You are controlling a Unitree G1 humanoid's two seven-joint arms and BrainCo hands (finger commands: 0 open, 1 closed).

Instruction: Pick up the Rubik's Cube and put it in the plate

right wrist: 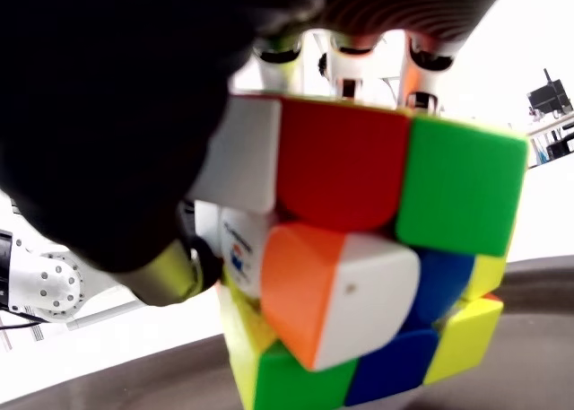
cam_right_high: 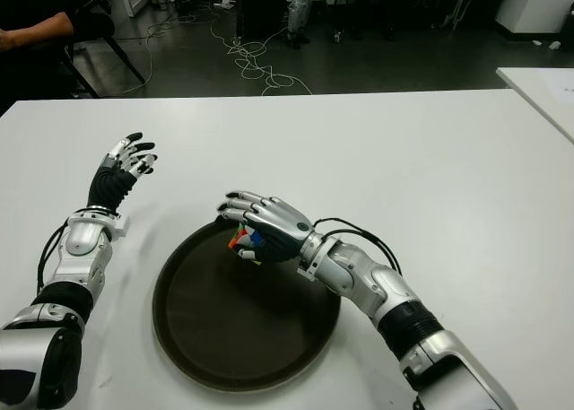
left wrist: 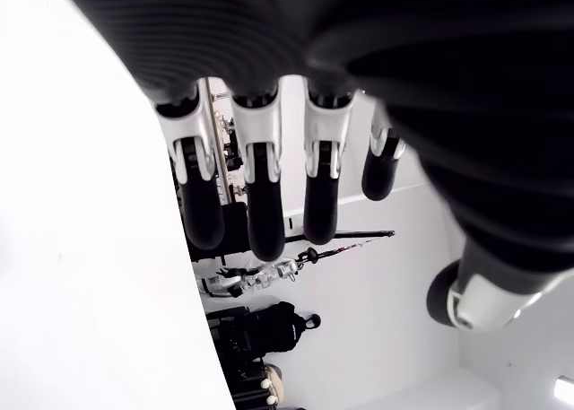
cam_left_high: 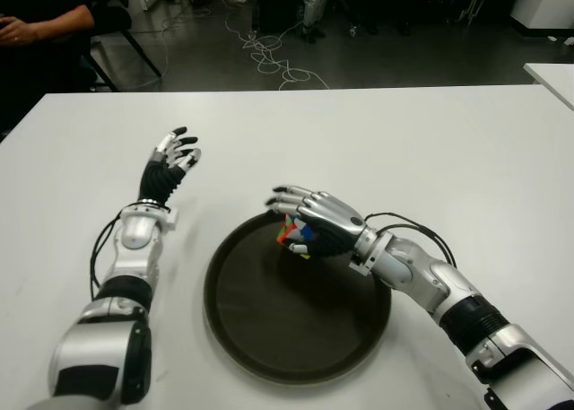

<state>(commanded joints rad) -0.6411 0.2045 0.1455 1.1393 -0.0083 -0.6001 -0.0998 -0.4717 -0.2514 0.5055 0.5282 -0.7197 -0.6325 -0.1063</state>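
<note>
One hand matters here: the right hand (cam_left_high: 314,220), fingers open around the Rubik's Cube (cam_left_high: 295,235), is over the far part of the plate (cam_left_high: 269,338), while the left hand (cam_left_high: 173,159) hovers open beyond the plate's left rim.

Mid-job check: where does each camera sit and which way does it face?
Eye views: head stereo pair, looking down at the white table; left hand, right hand over the plate.
Left wrist view: its own open fingers.
Right wrist view: the Rubik's Cube, which the eyes also show.
</note>
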